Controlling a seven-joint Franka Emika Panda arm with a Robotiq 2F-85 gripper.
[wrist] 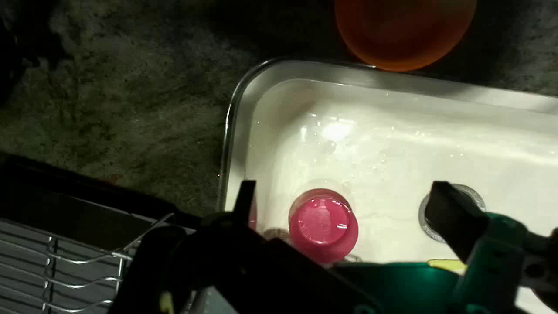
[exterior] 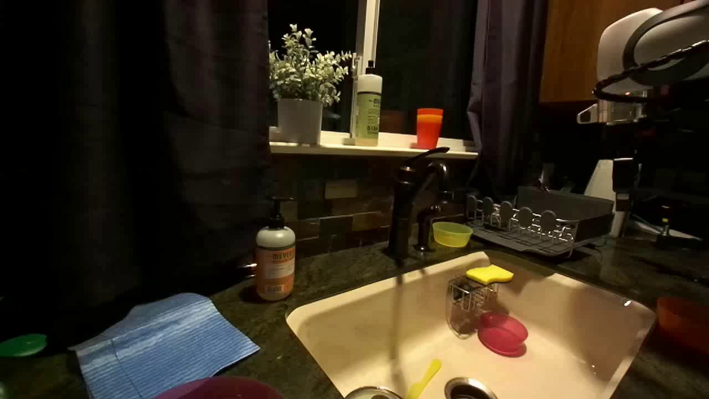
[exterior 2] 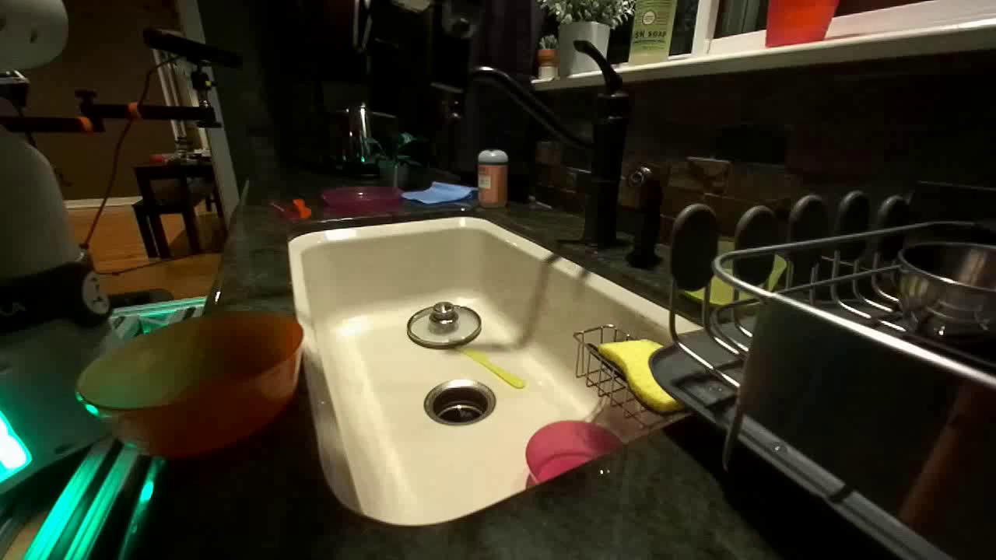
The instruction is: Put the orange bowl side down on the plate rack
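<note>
The orange bowl (exterior 2: pixel 191 381) stands upright on the dark counter (exterior 2: pixel 615 505), just beside the rim of the sink (exterior 2: pixel 389 272), on the side across from the faucet (exterior 2: pixel 611 163); in the wrist view it shows at the top edge, partly cut off, well apart from the gripper (wrist: pixel 343 187); the fingers (wrist: pixel 453 213) are spread wide, and between them, down in the sink, shows the pink dish (wrist: pixel 322 222); just beside the dish is a wire caddy (exterior: pixel 460 305) with a yellow sponge (exterior: pixel 490 274) lying on top; the plate rack (exterior: pixel 523 238) stands on the counter past that end of the sink, a steel vessel (exterior 2: pixel 945 288) in it; a yellow-green bowl (exterior: pixel 452 235) sits between the rack and the faucet; in the sink floor is the drain (exterior 2: pixel 459 403), and farther along lies a glass lid (exterior 2: pixel 443 327), with one end of a yellow utensil (exterior 2: pixel 494 369) just beside it; on the counter past the faucet a pump bottle (exterior: pixel 275 266) with an orange label stands near a blue cloth (exterior: pixel 166 343); a magenta dish (exterior: pixel 219 388), cut off by the edge in an exterior view, is next to the cloth; on the window sill (exterior: pixel 338 148) stand a potted plant (exterior: pixel 302 94), a green-labelled bottle (exterior: pixel 368 108) and an orange cup (exterior: pixel 429 128), the bottle between the other two.
</note>
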